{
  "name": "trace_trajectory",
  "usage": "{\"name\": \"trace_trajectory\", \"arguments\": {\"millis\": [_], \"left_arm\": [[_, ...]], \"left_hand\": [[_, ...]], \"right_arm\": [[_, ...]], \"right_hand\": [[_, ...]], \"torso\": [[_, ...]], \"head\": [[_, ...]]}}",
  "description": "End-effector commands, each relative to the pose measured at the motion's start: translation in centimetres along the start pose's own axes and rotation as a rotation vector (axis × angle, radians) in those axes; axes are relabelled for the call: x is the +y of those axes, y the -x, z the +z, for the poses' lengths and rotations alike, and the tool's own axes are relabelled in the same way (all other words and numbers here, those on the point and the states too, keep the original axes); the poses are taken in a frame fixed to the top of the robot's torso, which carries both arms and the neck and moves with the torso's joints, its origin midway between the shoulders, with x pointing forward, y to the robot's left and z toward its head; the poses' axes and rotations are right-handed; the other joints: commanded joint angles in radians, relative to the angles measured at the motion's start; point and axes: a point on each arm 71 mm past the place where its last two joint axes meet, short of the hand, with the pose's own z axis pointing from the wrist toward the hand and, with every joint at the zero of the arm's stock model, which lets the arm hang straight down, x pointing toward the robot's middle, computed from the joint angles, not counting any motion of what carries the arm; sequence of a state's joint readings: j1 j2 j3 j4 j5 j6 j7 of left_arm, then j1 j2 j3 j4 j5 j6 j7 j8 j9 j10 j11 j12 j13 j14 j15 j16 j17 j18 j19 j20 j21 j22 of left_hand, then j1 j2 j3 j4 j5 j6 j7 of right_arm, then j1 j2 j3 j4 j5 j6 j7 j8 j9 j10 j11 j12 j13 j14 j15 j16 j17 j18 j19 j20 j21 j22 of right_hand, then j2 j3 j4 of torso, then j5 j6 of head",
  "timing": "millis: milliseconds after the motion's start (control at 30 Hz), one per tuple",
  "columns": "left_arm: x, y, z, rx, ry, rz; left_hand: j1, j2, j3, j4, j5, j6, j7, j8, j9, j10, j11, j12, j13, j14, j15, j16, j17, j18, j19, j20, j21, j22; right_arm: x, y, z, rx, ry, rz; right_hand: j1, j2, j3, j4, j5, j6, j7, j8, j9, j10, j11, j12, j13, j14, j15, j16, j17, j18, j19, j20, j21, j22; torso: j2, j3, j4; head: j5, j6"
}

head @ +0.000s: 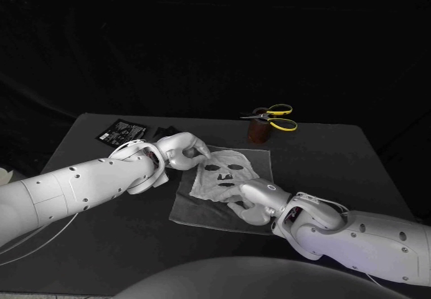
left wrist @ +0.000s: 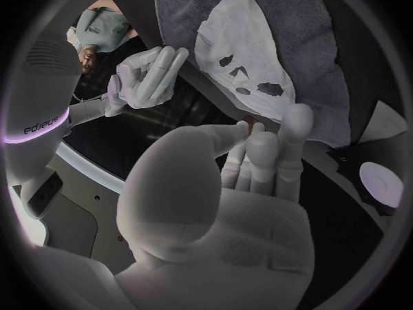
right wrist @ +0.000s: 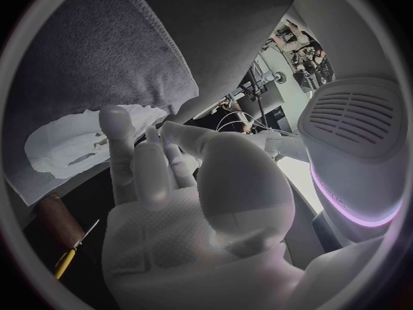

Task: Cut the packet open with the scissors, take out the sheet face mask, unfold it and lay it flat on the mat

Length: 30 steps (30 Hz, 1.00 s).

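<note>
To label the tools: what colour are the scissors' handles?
Yellow; the scissors show best in the head view.

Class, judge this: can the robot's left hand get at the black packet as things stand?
Probably yes. The left hand is by the mask, close to the packet; nothing upright stands between them, and the hand seems to hold nothing.

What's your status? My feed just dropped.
Left hand at far edge of mask, right hand at near edge; grips unclear. Mask unfolded on mat. Scissors, packet lie apart, nothing obstructing.
</note>
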<state>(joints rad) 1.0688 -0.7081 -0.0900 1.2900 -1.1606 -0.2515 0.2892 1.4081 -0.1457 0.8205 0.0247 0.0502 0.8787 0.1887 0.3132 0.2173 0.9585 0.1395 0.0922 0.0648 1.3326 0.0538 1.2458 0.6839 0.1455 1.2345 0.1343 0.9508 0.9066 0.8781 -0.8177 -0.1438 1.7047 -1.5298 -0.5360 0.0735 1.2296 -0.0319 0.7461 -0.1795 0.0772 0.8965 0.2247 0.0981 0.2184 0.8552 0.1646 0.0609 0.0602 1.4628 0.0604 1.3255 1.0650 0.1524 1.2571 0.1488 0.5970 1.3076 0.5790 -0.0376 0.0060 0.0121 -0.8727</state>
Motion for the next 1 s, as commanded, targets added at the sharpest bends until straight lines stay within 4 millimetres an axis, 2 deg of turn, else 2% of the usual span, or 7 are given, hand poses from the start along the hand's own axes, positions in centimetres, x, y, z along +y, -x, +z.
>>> {"name": "trace_trajectory", "arguments": {"millis": [33,100,333,767,1000], "left_arm": [[0.0,-0.2,0.0,0.020,0.001,-0.017],[0.0,-0.2,-0.1,0.016,0.004,-0.021],[0.2,-0.1,-0.2,0.006,0.015,-0.043],[0.9,0.8,-0.8,-0.095,0.091,-0.268],[1.0,1.0,-0.9,-0.108,0.104,-0.306]], "left_hand": [[0.002,-0.006,-0.008,0.000,0.000,0.004,-0.001,0.003,0.001,0.007,0.000,0.003,0.000,-0.002,-0.007,0.004,0.000,0.015,-0.001,-0.005,0.005,0.000],[0.002,-0.006,-0.008,0.000,0.000,0.004,-0.001,0.003,0.001,0.007,0.000,0.003,0.000,-0.002,-0.007,0.004,0.000,0.015,-0.001,-0.005,0.005,0.000],[0.002,-0.006,-0.009,0.000,0.000,0.004,0.000,0.003,0.001,0.007,0.000,0.003,0.000,-0.001,-0.007,0.005,0.002,0.015,0.000,-0.005,0.007,0.003],[-0.001,-0.002,-0.011,0.003,0.000,0.005,0.005,0.003,0.001,0.009,0.001,0.002,-0.001,-0.002,-0.007,0.004,-0.005,0.015,-0.001,-0.006,0.006,0.000],[-0.001,-0.001,-0.011,0.004,0.000,0.005,0.006,0.003,0.001,0.009,0.001,0.002,-0.001,-0.002,-0.007,0.003,-0.006,0.015,-0.001,-0.006,0.005,-0.001]], "right_arm": [[-0.1,-0.2,0.4,-0.003,-0.035,-0.068],[0.0,-0.2,0.6,-0.006,-0.039,-0.073],[0.1,-0.8,1.5,0.019,-0.050,-0.095],[-0.1,-1.6,2.1,0.097,-0.060,-0.110],[-0.4,-1.8,1.9,0.124,-0.078,-0.117]], "right_hand": [[0.013,0.002,-0.003,-0.004,-0.013,-0.014,0.002,-0.008,-0.004,-0.025,0.001,-0.004,-0.001,-0.002,0.006,-0.004,-0.004,0.016,-0.009,0.000,-0.007,0.011],[0.014,0.003,-0.002,-0.004,-0.016,-0.016,0.003,-0.010,-0.005,-0.035,0.002,-0.005,-0.002,-0.002,0.006,-0.005,-0.005,0.016,-0.009,0.000,-0.009,0.011],[0.012,0.001,-0.005,-0.004,-0.024,-0.030,0.009,-0.020,-0.013,-0.077,0.007,-0.006,-0.004,-0.003,0.011,-0.007,-0.012,0.017,-0.014,0.002,-0.018,0.006],[0.005,0.003,-0.013,0.003,-0.027,-0.021,0.005,-0.017,-0.013,-0.055,0.005,-0.001,0.000,-0.002,0.011,-0.005,-0.010,0.017,-0.013,0.003,-0.017,0.004],[0.005,0.007,-0.014,0.005,-0.027,-0.015,0.002,-0.014,-0.012,-0.036,0.003,0.001,0.001,-0.002,0.009,-0.005,-0.010,0.017,-0.012,0.003,-0.016,0.003]], "torso": [[0.001,0.0010,-0.0012],[0.001,0.0017,-0.0026],[0.000,0.0017,-0.0013],[0.000,0.0006,-0.0008],[0.001,0.0005,-0.0015]], "head": [[0.000,0.000],[0.000,0.000],[-0.006,0.000],[-0.004,0.000],[-0.003,0.000]]}}
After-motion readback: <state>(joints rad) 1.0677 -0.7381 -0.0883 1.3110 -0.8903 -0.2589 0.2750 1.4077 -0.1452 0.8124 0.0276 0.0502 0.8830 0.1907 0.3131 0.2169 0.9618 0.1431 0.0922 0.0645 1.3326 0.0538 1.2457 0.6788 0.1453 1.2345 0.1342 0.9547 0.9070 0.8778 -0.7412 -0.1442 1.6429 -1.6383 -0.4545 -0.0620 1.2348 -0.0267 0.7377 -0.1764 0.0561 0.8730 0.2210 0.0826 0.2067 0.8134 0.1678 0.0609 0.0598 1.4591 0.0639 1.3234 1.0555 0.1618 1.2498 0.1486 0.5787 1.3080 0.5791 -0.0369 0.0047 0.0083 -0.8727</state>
